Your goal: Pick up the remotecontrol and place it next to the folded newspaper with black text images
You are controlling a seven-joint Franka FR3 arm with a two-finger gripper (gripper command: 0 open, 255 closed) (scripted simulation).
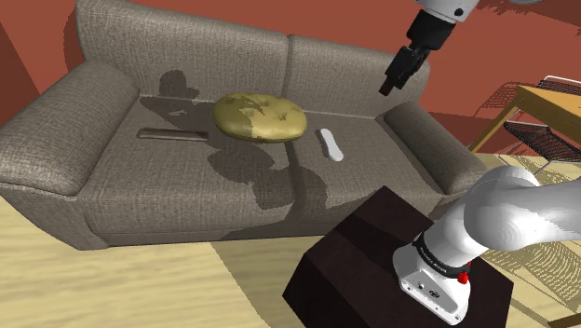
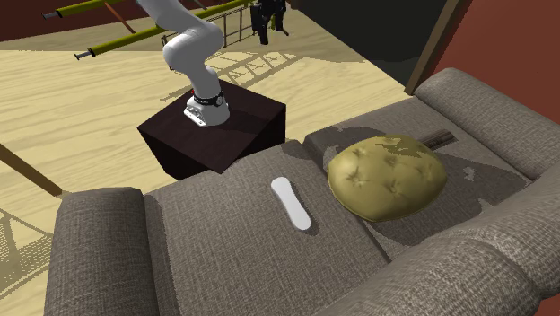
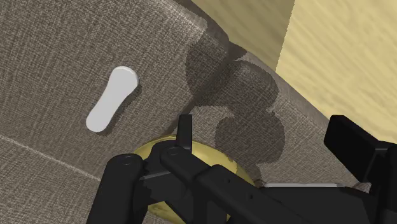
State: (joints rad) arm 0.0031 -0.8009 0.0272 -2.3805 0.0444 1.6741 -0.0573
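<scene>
A white, slim remote control (image 1: pixel 330 144) (image 2: pixel 291 203) (image 3: pixel 113 98) lies flat on the grey sofa's seat, just beside a round yellow-green cushion (image 1: pixel 259 117) (image 2: pixel 388 175) (image 3: pixel 201 154). Beyond the cushion, a thin dark flat thing, which I take for the folded newspaper (image 1: pixel 172 135) (image 2: pixel 437 139), lies on the other seat. My black gripper (image 1: pixel 397 75) (image 2: pixel 267 22) (image 3: pixel 267 137) hangs high above the sofa's armrest end, well away from the remote. Its fingers stand apart with nothing between them.
The grey fabric sofa (image 1: pixel 84 177) has broad armrests (image 1: pixel 433 140) and a tall back. The dark box stand (image 1: pixel 372 252) sits close in front of it on a pale wood floor. Wooden furniture with dark mesh (image 1: pixel 535 121) stands at the shoulder view's right.
</scene>
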